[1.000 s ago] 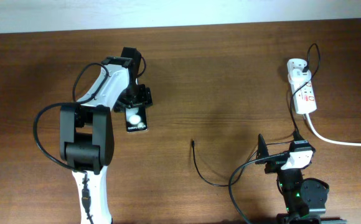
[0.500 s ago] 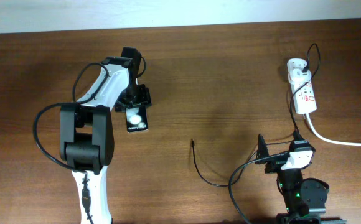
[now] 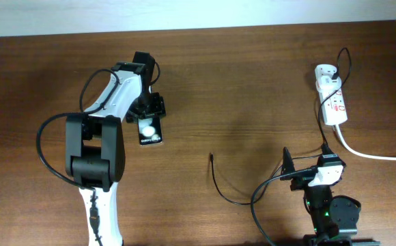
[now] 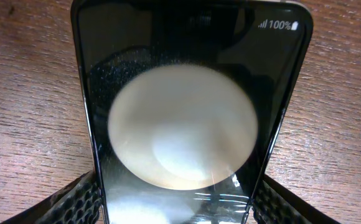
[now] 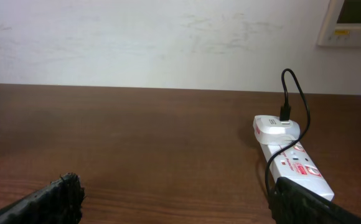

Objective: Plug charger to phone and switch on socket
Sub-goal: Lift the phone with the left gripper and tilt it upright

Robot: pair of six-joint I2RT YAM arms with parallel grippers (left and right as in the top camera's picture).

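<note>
The black glossy phone (image 3: pixel 150 130) lies flat on the table left of centre, its screen reflecting a round white light. My left gripper (image 3: pixel 148 115) straddles its far end. In the left wrist view the phone (image 4: pixel 180 93) fills the frame and both finger pads (image 4: pixel 179 202) press against its side edges. The charger's thin black cable has its plug tip (image 3: pixel 211 156) loose on the table. It curves right and runs up to the white adapter (image 3: pixel 326 71), which is plugged into the socket (image 3: pixel 336 104). My right gripper (image 3: pixel 308 164) is open and empty near the front edge, facing the socket (image 5: pixel 295 168).
The socket's thick white cord (image 3: pixel 375 155) runs off to the right. A pale wall stands behind the table's far edge (image 5: pixel 168 87). The right arm's own black cables (image 3: pixel 266 195) loop beside its base.
The phone has straightened very slightly between the left gripper's fingers. The right arm and the cable have not moved.
</note>
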